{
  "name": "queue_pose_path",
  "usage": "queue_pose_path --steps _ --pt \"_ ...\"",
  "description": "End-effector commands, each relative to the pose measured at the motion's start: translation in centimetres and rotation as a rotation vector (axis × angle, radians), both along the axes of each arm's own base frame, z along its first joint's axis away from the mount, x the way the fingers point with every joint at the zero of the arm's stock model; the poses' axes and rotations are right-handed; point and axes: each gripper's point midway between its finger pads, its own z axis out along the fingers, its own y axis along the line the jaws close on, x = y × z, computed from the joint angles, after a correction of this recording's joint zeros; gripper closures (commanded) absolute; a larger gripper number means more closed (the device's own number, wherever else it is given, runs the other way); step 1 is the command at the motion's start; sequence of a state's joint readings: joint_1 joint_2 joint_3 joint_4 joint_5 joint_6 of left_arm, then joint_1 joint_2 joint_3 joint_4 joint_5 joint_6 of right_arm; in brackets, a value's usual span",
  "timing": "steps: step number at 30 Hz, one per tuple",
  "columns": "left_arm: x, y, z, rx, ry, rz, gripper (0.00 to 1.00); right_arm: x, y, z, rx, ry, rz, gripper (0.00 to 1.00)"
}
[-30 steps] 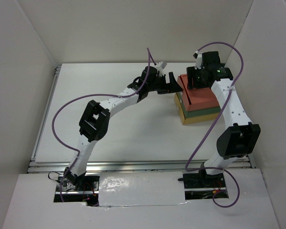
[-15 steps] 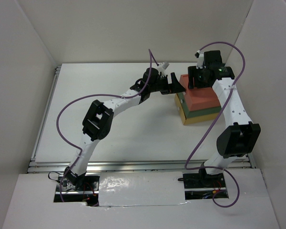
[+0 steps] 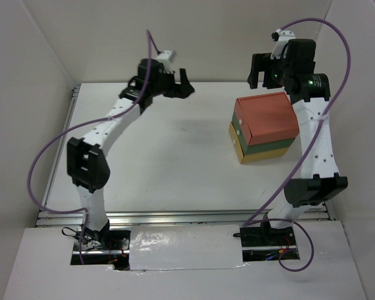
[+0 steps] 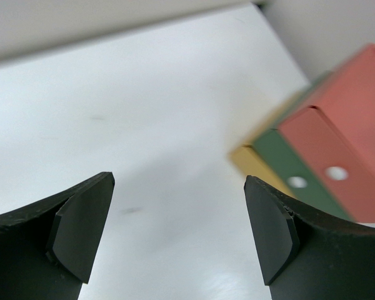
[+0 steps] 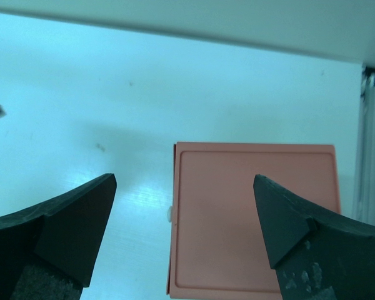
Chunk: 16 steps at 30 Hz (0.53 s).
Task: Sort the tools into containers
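White walls close in a white table (image 3: 175, 162). The left gripper (image 3: 182, 87) hangs over the table's far middle with its jaws spread wide, empty and touching nothing. The right gripper (image 3: 257, 72) hovers high by the far side of the stack (image 3: 265, 128), jaws also wide apart with nothing between them. The stack sits on the table's right side: red box (image 3: 265, 119) on top, green box (image 3: 272, 147) under it, yellow box (image 3: 269, 156) at the bottom. The left wrist view shows the boxes' end faces, with a round hole (image 4: 336, 173) in the red and another in the green. The right wrist view looks down at a slant on the red lid (image 5: 256, 219), framed by the parted fingers (image 5: 69, 231).
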<state>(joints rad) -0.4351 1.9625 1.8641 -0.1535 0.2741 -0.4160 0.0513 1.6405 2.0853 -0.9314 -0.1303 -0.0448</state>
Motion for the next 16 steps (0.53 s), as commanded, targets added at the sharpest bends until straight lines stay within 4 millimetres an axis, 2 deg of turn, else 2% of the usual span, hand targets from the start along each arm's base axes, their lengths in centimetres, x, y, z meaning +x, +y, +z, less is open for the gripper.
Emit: queue_pose_path --steps 1,2,3,4,5,6,7,8,9,10,11,12,13,14,16 --pt "-3.2 8.1 5.5 0.280 -0.196 0.049 0.01 -2.9 0.6 4.5 0.021 -0.183 0.056 0.00" --pt "-5.4 10.1 5.8 0.312 -0.204 0.077 0.01 -5.7 0.8 6.4 0.025 -0.256 0.076 0.00" --pt "-6.4 11.4 5.5 0.336 -0.204 0.099 0.01 -6.6 0.8 6.3 0.026 -0.283 0.080 0.00" --pt "-6.8 13.5 5.4 0.375 -0.216 0.150 0.01 -8.5 0.7 5.6 0.026 -0.335 0.081 0.00" --pt "-9.3 14.9 4.7 0.390 -0.214 0.163 0.01 -9.4 0.5 4.7 0.030 -0.348 0.070 0.00" --pt "-10.2 16.0 4.3 0.425 -0.230 0.168 0.01 -10.2 0.2 4.0 0.023 -0.370 0.058 0.00" --pt "-11.0 17.3 3.9 0.452 -0.233 0.198 0.01 -11.8 0.1 1.5 0.021 -0.373 0.056 0.00" --pt "-13.1 18.3 2.5 0.467 -0.218 0.211 0.01 -12.7 -0.2 0.2 0.007 -0.371 0.047 0.00" --pt "-14.1 18.8 1.6 0.478 -0.210 0.210 0.01 -12.9 -0.5 -4.0 -0.005 -0.301 0.035 0.00" --pt "-15.0 19.3 1.1 0.490 -0.212 0.207 0.01 -13.8 -0.9 -4.7 -0.013 -0.307 0.021 0.00" --pt "-16.7 20.5 -0.6 0.520 -0.199 0.227 0.01 -15.2 -1.3 -5.0 -0.033 -0.334 0.013 0.00" --pt "-17.3 21.4 -1.4 0.534 -0.196 0.242 0.01 -15.8 -1.7 -7.9 -0.050 -0.282 -0.006 0.00" --pt "-18.5 22.1 -2.7 0.537 -0.181 0.247 0.01 -17.0 -2.1 -8.0 -0.066 -0.312 -0.017 0.00" --pt "-18.9 22.8 -3.5 0.542 -0.162 0.256 0.01 -17.4 -2.4 -10.0 -0.078 -0.280 -0.025 0.00" --pt "-20.0 24.4 -4.9 0.553 -0.127 0.298 0.01 -18.8 -3.0 -10.9 -0.112 -0.292 -0.042 0.00"
